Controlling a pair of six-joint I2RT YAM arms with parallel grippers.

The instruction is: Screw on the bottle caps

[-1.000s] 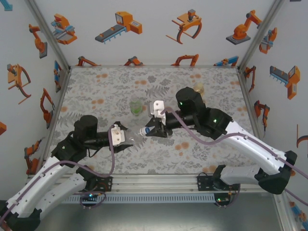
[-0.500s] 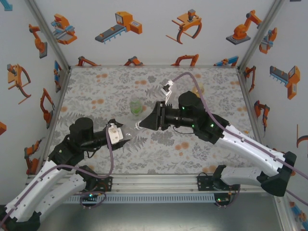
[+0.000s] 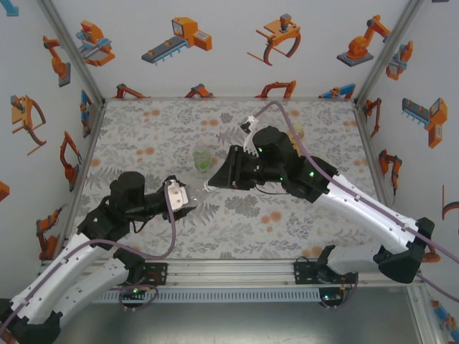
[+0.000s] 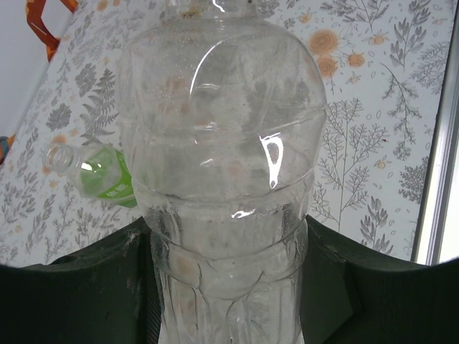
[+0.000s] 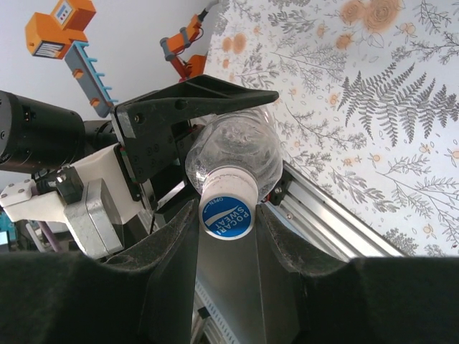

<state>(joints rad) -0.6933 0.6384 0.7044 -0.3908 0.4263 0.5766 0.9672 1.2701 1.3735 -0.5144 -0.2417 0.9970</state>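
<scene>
Here the left gripper (image 3: 188, 206) clamps the colourless bottle (image 4: 222, 165) over the table (image 3: 143, 136), and the right gripper (image 3: 211, 185) pinches the blue-centred cap (image 5: 227, 209) on its mouth. Likely threading; the next move needs a square twist against a steady bottle.

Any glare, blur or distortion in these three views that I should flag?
Left wrist: bright glints on the colourless bottle, which warps the patterned table behind it; the green-tinted bottle looks slightly soft. Right wrist: the blue-centred cap is sharp, lettering legible, while the near fingers are dark and blurred. Top external: even light, no glare.
</scene>
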